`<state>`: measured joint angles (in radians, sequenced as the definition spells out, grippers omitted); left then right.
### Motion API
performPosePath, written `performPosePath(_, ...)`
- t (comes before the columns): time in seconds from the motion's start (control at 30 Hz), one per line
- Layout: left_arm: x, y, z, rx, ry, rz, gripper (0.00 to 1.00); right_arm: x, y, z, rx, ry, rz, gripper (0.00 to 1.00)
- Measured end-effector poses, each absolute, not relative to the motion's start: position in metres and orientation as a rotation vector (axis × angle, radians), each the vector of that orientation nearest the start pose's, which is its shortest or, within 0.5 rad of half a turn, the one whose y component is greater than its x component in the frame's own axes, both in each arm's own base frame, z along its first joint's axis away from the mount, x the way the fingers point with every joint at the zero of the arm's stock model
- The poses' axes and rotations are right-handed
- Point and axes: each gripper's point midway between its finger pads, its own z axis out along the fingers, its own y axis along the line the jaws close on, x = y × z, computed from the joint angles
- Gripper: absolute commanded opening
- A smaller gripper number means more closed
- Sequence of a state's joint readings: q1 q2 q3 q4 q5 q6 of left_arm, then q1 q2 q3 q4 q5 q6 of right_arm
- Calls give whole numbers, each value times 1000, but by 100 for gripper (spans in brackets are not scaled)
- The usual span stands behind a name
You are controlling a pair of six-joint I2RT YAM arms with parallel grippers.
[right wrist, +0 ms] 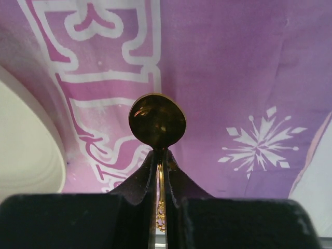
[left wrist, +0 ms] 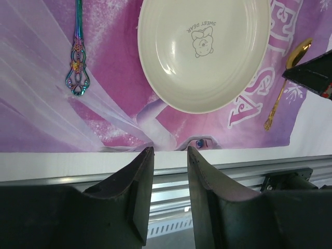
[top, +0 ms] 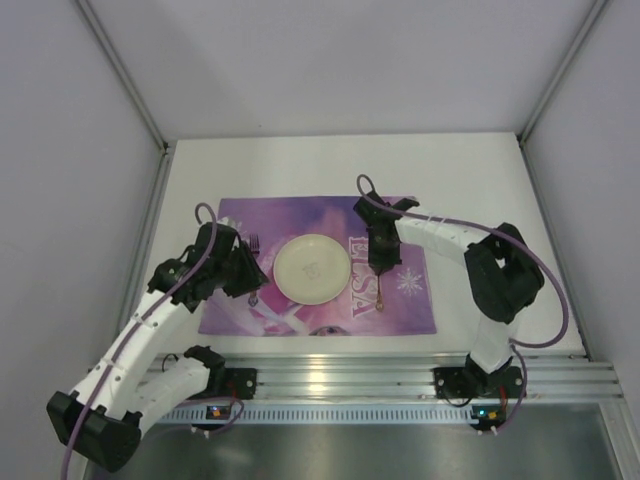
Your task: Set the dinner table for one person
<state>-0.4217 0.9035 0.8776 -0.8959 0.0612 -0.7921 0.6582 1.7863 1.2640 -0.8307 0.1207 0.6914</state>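
The white dinner table (top: 300, 165) carries a purple ELSA placemat (top: 400, 215) with a cream plate (top: 311, 268) in its middle. An iridescent fork (top: 253, 243) lies left of the plate and also shows in the left wrist view (left wrist: 78, 62). My right gripper (top: 381, 266) is low over the mat right of the plate, shut on the handle of a gold spoon (right wrist: 157, 120). The spoon's handle end (top: 380, 296) points toward the near edge. My left gripper (top: 250, 285) hovers open and empty (left wrist: 168, 151) near the mat's front left, beside the fork.
A ribbed silver rail (top: 330, 380) runs along the table's near edge, by both arm bases. White walls with metal posts close in the left, right and far sides. In the left wrist view the plate (left wrist: 202, 52), the gold spoon (left wrist: 282, 88) and the right gripper's black body (left wrist: 311, 75) show.
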Motion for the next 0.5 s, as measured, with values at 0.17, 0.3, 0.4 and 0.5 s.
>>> performPosePath(0.17, 186, -125, 165, -472, 2532, -553, 38, 276, 222, 33, 66, 2911, 61, 0)
performPosePath(0.3, 181, -120, 163, -486, 2542, -528, 39, 280, 225, 27, 67, 2910, 57, 0)
performPosePath(0.4, 178, -118, 163, -490, 2550, -515, 39, 286, 226, 29, 74, 2897, 61, 0)
performPosePath(0.5, 176, -116, 163, -492, 2557, -506, 40, 292, 226, 32, 70, 2877, 64, 14)
